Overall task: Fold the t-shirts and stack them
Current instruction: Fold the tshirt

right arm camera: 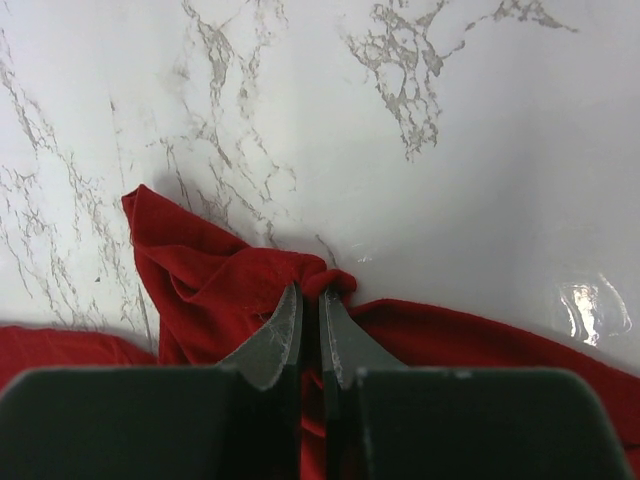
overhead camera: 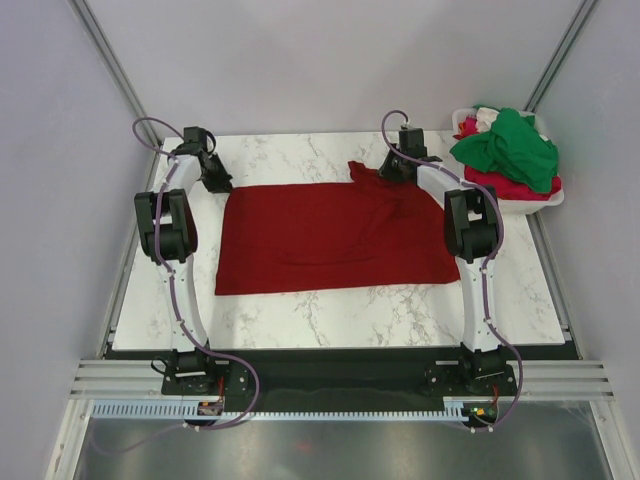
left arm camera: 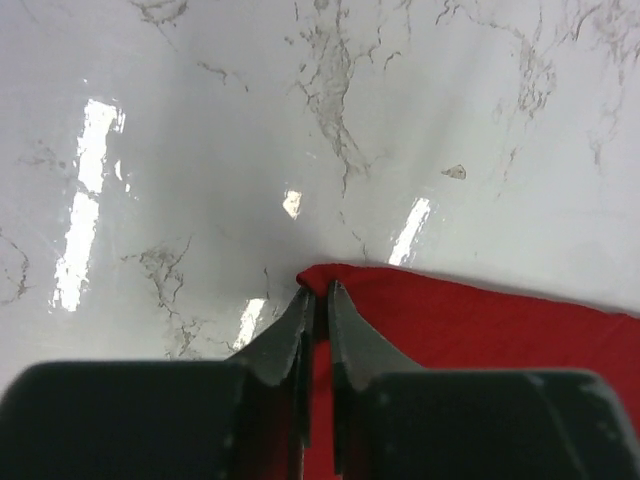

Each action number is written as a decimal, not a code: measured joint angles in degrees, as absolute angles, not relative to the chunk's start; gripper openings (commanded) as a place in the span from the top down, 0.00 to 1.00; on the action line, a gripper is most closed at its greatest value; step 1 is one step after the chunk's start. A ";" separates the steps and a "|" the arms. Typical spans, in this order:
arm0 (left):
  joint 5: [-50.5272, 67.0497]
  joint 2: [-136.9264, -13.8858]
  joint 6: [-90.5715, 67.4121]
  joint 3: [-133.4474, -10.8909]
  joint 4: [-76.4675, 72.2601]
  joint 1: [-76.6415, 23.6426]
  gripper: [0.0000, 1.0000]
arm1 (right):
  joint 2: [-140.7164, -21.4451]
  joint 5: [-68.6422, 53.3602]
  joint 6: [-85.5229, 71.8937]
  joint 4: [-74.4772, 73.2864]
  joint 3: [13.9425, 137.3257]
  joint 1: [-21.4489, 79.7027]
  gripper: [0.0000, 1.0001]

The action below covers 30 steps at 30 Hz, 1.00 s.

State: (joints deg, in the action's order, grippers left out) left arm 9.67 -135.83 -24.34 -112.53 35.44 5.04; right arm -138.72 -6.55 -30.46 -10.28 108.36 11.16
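A dark red t-shirt (overhead camera: 330,238) lies spread flat across the middle of the marble table. My left gripper (overhead camera: 218,182) is shut on its far left corner; in the left wrist view the cloth (left arm camera: 480,320) is pinched between the fingertips (left arm camera: 316,296). My right gripper (overhead camera: 393,170) is shut on the far right edge, where the cloth bunches; in the right wrist view a fold (right arm camera: 230,290) sits between the jaws (right arm camera: 310,295). A bright green t-shirt (overhead camera: 508,148) and a lighter red one (overhead camera: 515,187) lie piled in the basket.
A white plastic basket (overhead camera: 553,199) stands at the far right corner of the table. Bare marble (overhead camera: 330,310) lies in front of the spread shirt. Grey walls enclose the table on three sides.
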 measured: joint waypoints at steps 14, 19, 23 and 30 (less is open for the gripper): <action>11.09 -130.82 -23.94 -106.83 35.97 4.73 0.98 | -136.73 -7.16 -28.27 -13.89 111.81 11.00 1.00; 11.75 -123.72 -23.94 -102.65 36.32 4.73 0.98 | -129.16 -6.52 -26.72 -16.14 107.90 11.00 1.00; 12.36 -117.14 -23.94 -98.63 35.97 4.73 0.98 | -122.08 -5.98 -25.71 -16.88 104.51 11.00 1.00; 12.58 -107.07 -23.94 -89.80 35.81 4.73 0.98 | -111.94 -4.60 -24.60 -17.39 94.78 11.00 1.00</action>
